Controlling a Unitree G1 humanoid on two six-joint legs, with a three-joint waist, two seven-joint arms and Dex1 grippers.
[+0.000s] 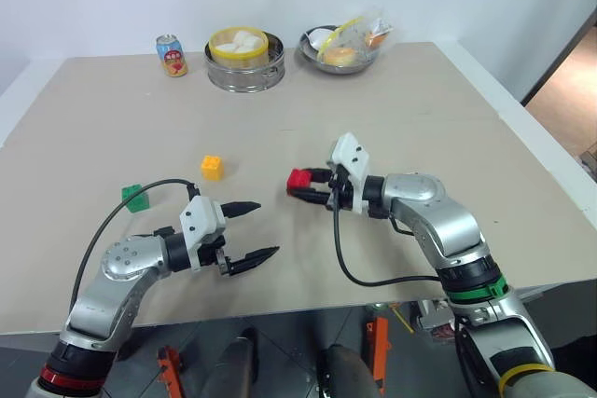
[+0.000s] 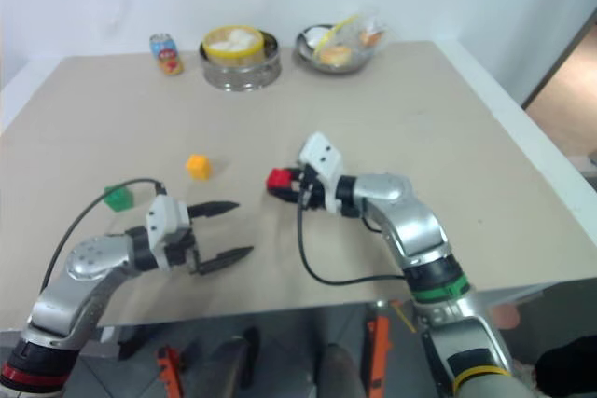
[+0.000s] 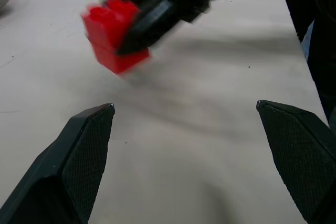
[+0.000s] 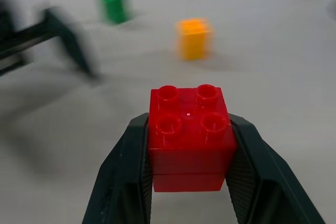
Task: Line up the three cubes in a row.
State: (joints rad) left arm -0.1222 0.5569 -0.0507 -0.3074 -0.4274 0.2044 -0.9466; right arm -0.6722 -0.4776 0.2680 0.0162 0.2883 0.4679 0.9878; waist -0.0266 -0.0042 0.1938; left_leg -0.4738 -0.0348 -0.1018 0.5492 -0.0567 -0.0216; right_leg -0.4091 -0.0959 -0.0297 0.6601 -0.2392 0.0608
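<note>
Three cubes: none in a row yet; one is carried, two rest on the table (image 1: 112,118).
Left gripper (image 1: 250,230): nearest the camera, fingers spread wide and holding nothing, pointing level toward the middle of the table.
Right gripper (image 1: 311,186): clamped on the red cube (image 1: 299,180), one finger on each side face, studs in plain sight in the right wrist view; the cube looks lifted just clear of the surface.
Key relation: from the held red cube, the yellow-orange cube (image 1: 212,167) lies to the robot's left and slightly farther back; the green cube (image 1: 134,196) lies farther left again, near the left arm.
Row axis: judging by the two resting cubes, the line runs roughly left to right across the table, so red would likely close its right-hand end.
Nearer arm: the right one, already carrying, is better placed for that spot.
Far edge: drink can (image 1: 171,55), steamer basket (image 1: 244,61) and food bowl (image 1: 340,49), well apart from the cubes.
</note>
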